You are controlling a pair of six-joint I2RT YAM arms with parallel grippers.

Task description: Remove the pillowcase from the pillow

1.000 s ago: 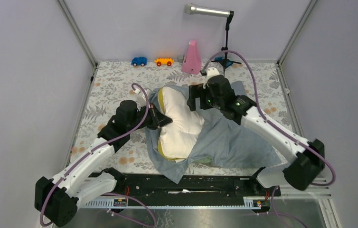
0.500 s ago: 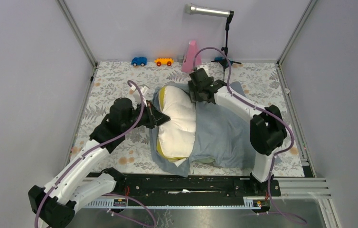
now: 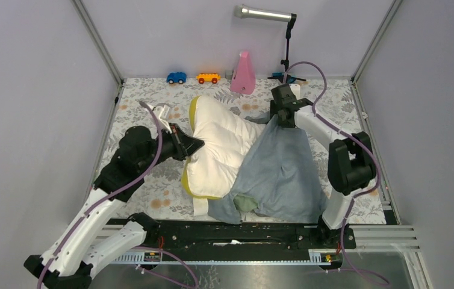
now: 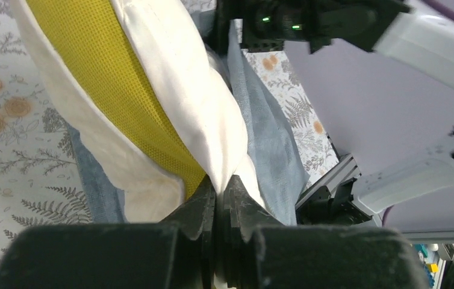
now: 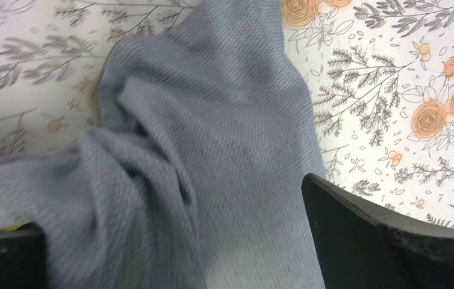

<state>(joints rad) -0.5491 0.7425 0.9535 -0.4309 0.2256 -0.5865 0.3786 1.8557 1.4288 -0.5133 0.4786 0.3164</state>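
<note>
Left tool (image 4: 220,191) is clamped on the left edge of the cream pillow (image 3: 218,144). Right tool (image 3: 282,115) is spread wide over the far corner of the blue-grey pillowcase (image 3: 279,168).

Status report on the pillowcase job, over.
Left gripper shut on pillow edge. Right gripper open over pillowcase. Pillow mostly bared, its right side overlapped by pillowcase. Toy cars at far edge, out of the way.

Overhead, wrists apart; pillowcase (image 3: 282,165) not shared
</note>
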